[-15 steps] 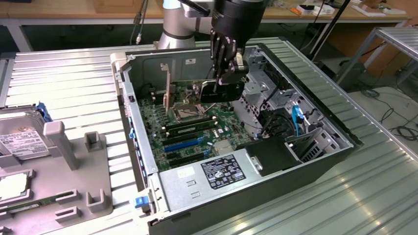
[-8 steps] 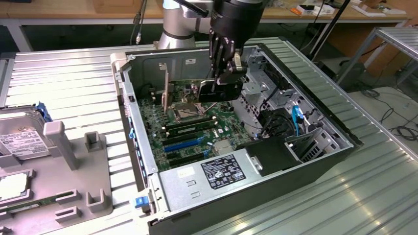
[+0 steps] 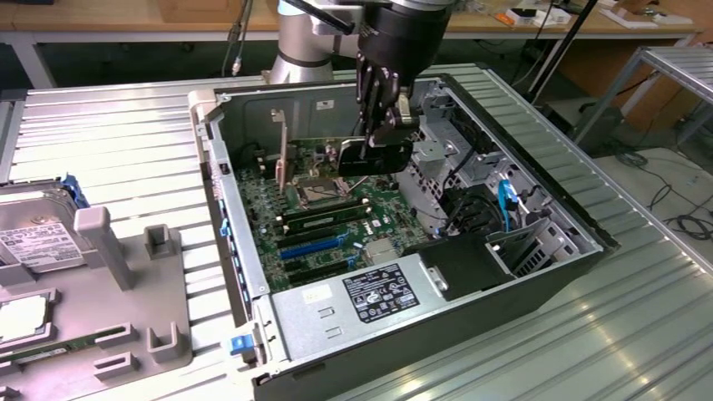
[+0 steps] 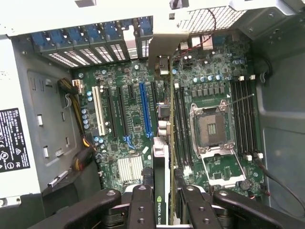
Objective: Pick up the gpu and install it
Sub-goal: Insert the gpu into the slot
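My gripper point(image 3: 385, 125) hangs inside the open computer case point(image 3: 446, 326), partly open around the gpu point(image 3: 368, 157), a thin black card held upright a little above the green motherboard point(image 3: 334, 225). In the wrist view the gpu point(image 4: 164, 114) is seen edge-on between my black fingers point(image 4: 140, 205), with its silver end bracket point(image 4: 164, 45) toward the case's rear slot covers. The card hovers between the long blue slot point(image 4: 145, 109) and the black memory slots beside the processor socket point(image 4: 212, 126). I cannot tell whether its lower edge touches a slot.
A grey fixture point(image 3: 123, 276) with a hard drive point(image 3: 33, 238) sits at the exterior view's left on the ribbed metal table. Inside the case, the drive cage point(image 3: 446, 159), power supply point(image 3: 368, 296) and loose cables point(image 4: 76, 138) crowd the board.
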Controlling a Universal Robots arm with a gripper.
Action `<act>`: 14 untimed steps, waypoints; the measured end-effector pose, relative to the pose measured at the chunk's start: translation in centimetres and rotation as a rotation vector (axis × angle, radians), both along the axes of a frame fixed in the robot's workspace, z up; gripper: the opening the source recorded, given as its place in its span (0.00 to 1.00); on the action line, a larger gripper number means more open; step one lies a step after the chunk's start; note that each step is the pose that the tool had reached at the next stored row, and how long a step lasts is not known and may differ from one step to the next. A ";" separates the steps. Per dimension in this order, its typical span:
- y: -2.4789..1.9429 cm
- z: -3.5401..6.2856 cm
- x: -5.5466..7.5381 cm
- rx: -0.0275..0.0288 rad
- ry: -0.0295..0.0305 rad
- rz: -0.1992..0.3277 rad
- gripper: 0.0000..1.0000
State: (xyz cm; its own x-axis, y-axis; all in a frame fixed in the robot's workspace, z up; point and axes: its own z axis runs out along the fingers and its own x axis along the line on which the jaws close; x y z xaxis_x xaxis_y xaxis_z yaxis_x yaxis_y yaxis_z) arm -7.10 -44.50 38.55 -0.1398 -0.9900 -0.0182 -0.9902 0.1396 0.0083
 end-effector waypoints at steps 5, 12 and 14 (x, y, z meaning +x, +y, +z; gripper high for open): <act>0.00 -0.03 0.0 0.0000 0.0000 0.000 0.27; 0.02 -0.60 0.0 0.0000 -0.0001 0.000 0.27; 0.02 -0.64 0.0 -0.0003 0.0000 0.000 0.27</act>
State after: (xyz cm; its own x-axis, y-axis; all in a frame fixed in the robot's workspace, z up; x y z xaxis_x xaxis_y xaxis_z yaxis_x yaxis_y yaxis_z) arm -7.11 -44.48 37.91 -0.1397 -0.9900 -0.0179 -0.9902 0.1396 0.0082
